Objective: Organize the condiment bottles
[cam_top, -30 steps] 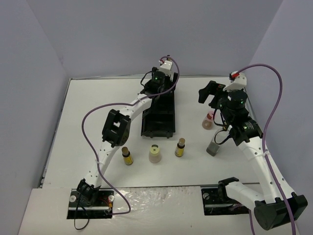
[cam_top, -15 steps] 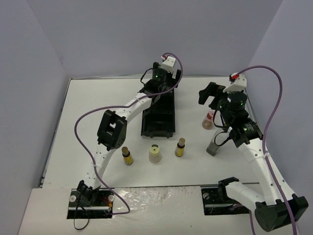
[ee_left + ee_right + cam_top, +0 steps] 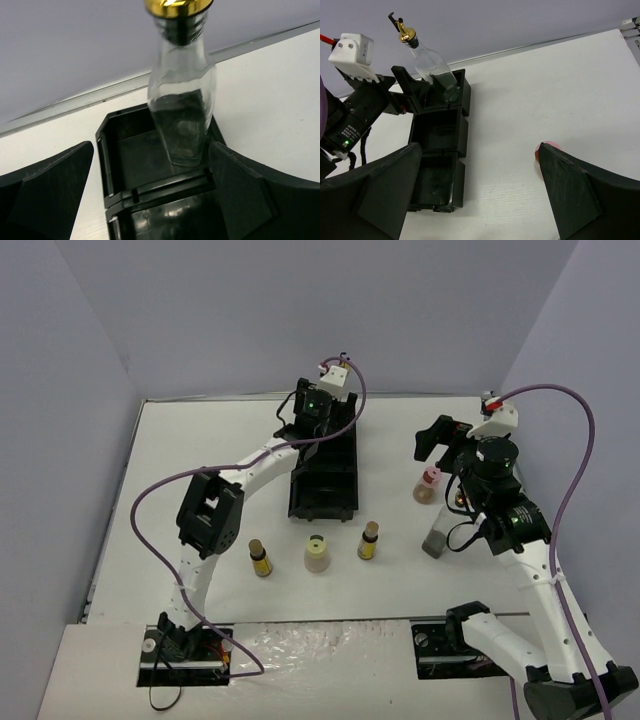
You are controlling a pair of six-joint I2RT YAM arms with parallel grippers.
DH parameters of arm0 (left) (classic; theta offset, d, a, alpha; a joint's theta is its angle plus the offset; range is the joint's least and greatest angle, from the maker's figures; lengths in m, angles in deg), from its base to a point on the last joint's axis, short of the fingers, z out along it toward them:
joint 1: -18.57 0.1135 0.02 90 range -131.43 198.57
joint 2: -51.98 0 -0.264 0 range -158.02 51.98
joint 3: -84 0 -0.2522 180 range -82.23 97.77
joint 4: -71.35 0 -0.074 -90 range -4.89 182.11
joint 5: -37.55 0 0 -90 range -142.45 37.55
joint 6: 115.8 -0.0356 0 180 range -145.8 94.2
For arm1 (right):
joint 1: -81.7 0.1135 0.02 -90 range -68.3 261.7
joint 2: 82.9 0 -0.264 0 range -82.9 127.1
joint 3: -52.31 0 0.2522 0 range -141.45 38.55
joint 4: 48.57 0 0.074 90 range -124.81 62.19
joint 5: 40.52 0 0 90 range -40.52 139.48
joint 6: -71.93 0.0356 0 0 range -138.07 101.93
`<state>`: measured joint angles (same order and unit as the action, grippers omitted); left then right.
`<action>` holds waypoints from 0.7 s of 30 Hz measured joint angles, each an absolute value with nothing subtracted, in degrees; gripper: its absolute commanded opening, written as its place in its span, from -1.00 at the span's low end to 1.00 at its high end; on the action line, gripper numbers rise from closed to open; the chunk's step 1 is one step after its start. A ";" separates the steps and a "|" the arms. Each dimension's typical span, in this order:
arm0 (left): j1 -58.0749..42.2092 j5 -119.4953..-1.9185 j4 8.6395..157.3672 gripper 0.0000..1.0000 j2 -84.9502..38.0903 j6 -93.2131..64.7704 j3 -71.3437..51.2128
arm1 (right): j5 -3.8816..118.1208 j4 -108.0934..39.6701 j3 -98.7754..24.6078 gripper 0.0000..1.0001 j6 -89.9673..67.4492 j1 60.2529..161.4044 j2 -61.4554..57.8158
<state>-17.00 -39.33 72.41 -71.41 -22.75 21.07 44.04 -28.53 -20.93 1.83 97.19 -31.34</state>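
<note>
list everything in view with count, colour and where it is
clear bottle: 1, clear with gold pourer, tray's far compartment
second clear bottle: 1, greyish clear, on the table beside the right arm, top hidden
amber bottles: 2, amber-yellow, table, nearer than the tray
cream bottle: 1, cream, between the amber pair
pink-capped bottle: 1, right of the tray
tray: 1, black, mid-table
table: 1, white
left pincer: 1, black, open, facing the clear bottle
right pincer: 1, black, open, above the pink-capped bottle
</note>
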 measured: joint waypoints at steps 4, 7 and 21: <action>-17.10 -37.14 72.78 0.94 -66.26 -22.78 16.17 | 43.30 -26.75 -21.16 1.00 1.99 97.17 -33.09; -17.32 -35.92 72.84 0.94 -60.99 -22.68 12.47 | 42.34 -25.43 -21.45 1.00 2.06 97.19 -34.08; -25.69 -32.08 78.03 0.94 -36.82 -21.96 0.02 | 32.32 -10.23 -25.01 1.00 4.07 97.19 -38.53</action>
<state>-25.69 -32.08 78.03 -36.82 -21.96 0.02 32.32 -10.23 -25.01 4.07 97.19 -38.53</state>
